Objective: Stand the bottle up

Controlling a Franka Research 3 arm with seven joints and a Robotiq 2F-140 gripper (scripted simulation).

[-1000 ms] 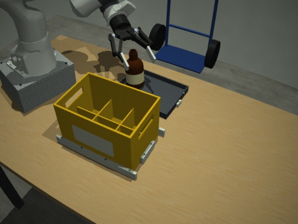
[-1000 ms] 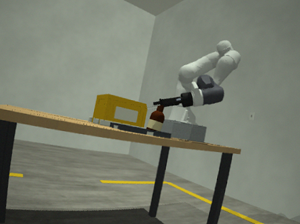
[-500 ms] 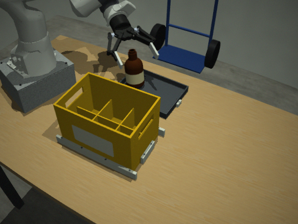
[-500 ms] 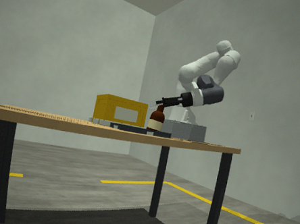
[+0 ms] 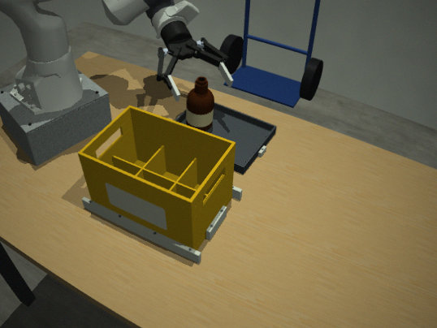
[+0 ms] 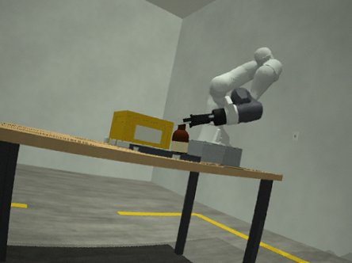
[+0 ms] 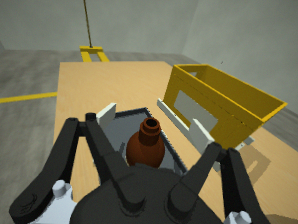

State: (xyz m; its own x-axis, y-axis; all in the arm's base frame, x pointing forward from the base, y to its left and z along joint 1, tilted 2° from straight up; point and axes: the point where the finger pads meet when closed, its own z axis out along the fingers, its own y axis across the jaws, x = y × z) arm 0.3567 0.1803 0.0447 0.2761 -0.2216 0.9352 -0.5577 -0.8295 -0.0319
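Note:
The brown bottle [image 5: 200, 101] [image 6: 181, 135] [image 7: 145, 150] with a cream label stands upright on the dark tray [image 5: 248, 129] [image 6: 192, 158] [image 7: 122, 125], near the tray's end closest to the robot base. No tilt shows in either the top or the exterior view. Its lowest part is hidden behind the crate's rim in the top view. The gripper [image 5: 204, 91] [image 6: 185, 122] [image 7: 155, 122] is wide open, with one finger on each side of the bottle's neck at a distance, touching nothing that I can see. The yellow crate [image 5: 95, 179] [image 6: 121, 126] [image 7: 230, 130] stands upright beside the tray.
Low grey rails [image 5: 138, 229] [image 7: 175, 120] run along the crate's foot. The crate's divided compartments hold no bottle that I can see. The grey base block [image 5: 61, 126] [image 6: 217, 154] of the arm stands close by. A blue hand truck [image 5: 268, 87] stands beyond the table edge.

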